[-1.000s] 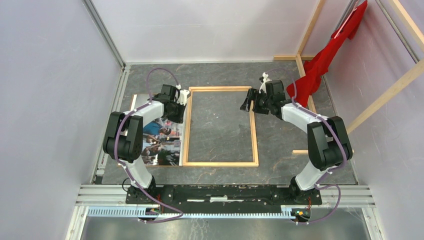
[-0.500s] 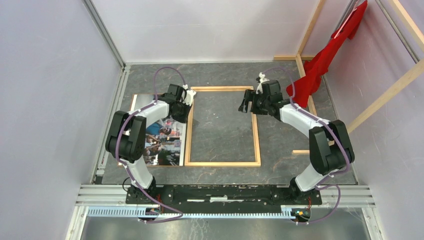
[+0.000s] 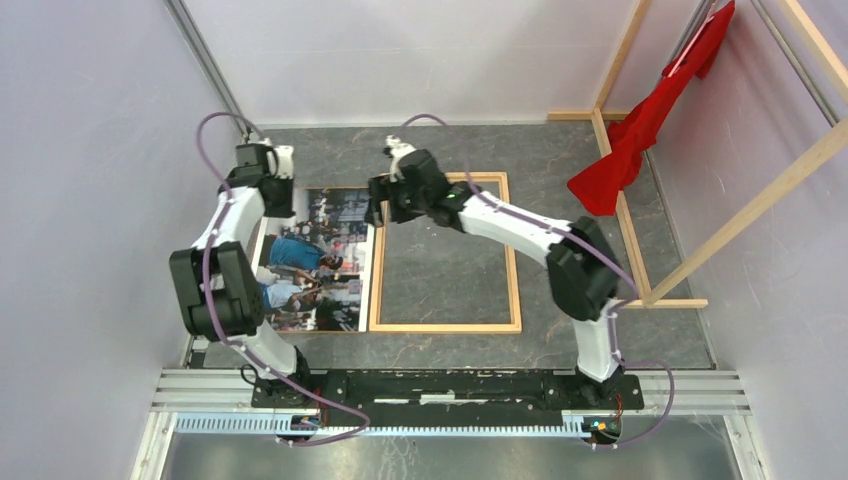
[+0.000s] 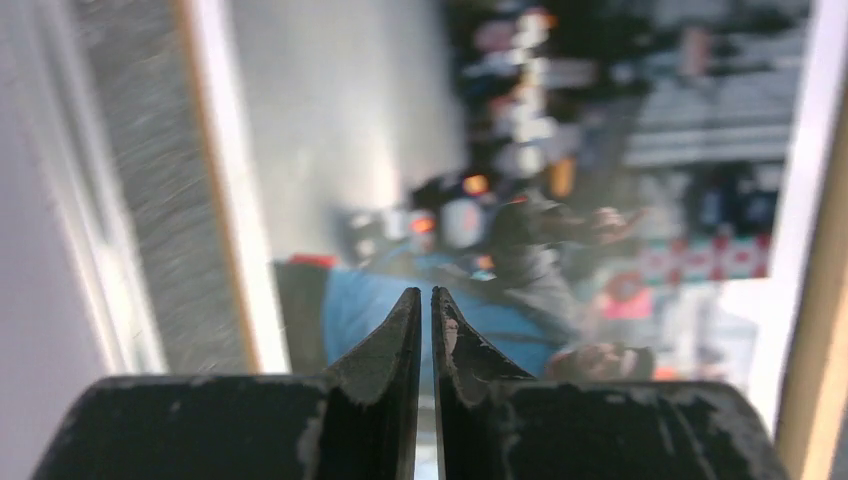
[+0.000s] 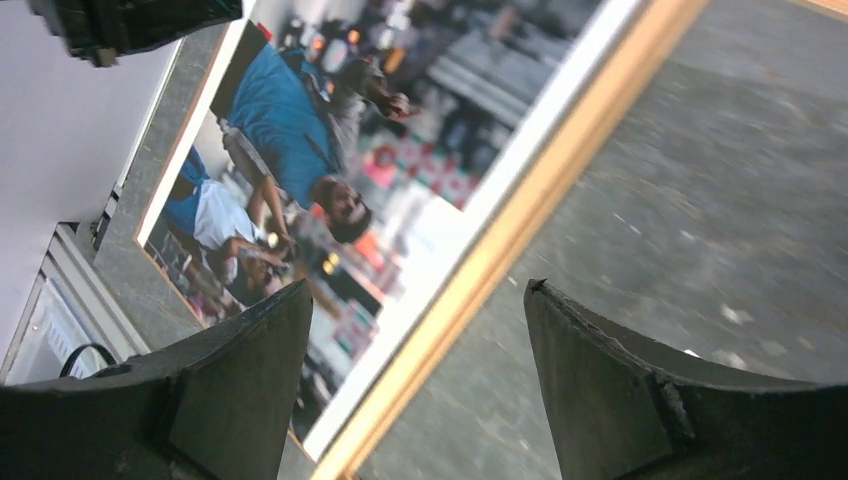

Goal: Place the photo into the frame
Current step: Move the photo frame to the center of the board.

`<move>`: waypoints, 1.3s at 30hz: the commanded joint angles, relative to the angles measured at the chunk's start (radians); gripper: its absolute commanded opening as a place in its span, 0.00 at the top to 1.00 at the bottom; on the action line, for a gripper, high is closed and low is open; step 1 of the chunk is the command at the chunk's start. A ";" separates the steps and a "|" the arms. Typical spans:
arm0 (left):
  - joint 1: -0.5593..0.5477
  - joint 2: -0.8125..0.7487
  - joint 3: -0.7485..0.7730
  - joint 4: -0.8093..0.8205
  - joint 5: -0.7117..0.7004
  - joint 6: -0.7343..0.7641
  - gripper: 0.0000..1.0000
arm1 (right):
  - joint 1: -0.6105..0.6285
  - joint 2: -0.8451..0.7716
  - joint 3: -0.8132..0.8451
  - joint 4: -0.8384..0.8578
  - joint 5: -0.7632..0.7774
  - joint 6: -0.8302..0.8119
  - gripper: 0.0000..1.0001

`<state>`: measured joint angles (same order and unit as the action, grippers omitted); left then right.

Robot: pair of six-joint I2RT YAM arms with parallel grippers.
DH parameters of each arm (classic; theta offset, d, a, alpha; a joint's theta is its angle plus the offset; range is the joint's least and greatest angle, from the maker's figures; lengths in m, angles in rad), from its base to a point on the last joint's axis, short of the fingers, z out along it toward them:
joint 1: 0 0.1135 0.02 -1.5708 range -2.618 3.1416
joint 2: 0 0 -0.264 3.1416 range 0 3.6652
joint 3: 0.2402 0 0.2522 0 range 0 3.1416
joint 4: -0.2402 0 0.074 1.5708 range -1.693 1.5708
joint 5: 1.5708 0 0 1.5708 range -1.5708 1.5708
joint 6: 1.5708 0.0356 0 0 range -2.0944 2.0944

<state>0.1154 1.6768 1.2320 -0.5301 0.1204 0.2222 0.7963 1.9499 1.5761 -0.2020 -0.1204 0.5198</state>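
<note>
The photo, a dark colourful street scene with people, lies face up on the table just left of the frame. The frame is thin light wood and lies flat with grey table showing through it. My left gripper hovers over the photo's far left corner; in the left wrist view its jaws are shut with nothing between them, above the photo. My right gripper is open over the frame's left rail near its far corner. In the right wrist view it straddles that rail, the photo beside it.
A thin brown edge shows along the photo's left side. A red cloth hangs from long wooden beams at the back right. Grey walls close in left and back. A metal rail runs along the near edge.
My left gripper has moved left from the frame's far left corner to the photo's far left corner. My right arm has swung left across the frame from its far right corner to its left rail.
</note>
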 commanded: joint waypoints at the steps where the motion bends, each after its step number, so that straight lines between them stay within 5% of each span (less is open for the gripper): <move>1: 0.085 -0.085 -0.040 -0.029 -0.061 0.076 0.85 | 0.075 0.173 0.252 -0.114 0.083 -0.010 0.15; 12: 0.303 -0.086 -0.100 -0.002 -0.056 0.142 0.85 | 0.113 0.364 0.373 -0.106 0.052 0.009 0.18; 32: 0.414 -0.012 -0.089 0.079 -0.116 0.183 0.85 | 0.115 0.390 0.379 -0.267 0.270 -0.032 0.20; 39: 0.422 0.004 -0.077 0.079 -0.112 0.186 0.85 | 0.186 0.336 0.441 -0.188 0.270 -0.069 0.21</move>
<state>0.5323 1.6787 1.1103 -0.4808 0.0044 0.3683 0.9298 2.3516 1.9343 -0.4114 0.1295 0.4862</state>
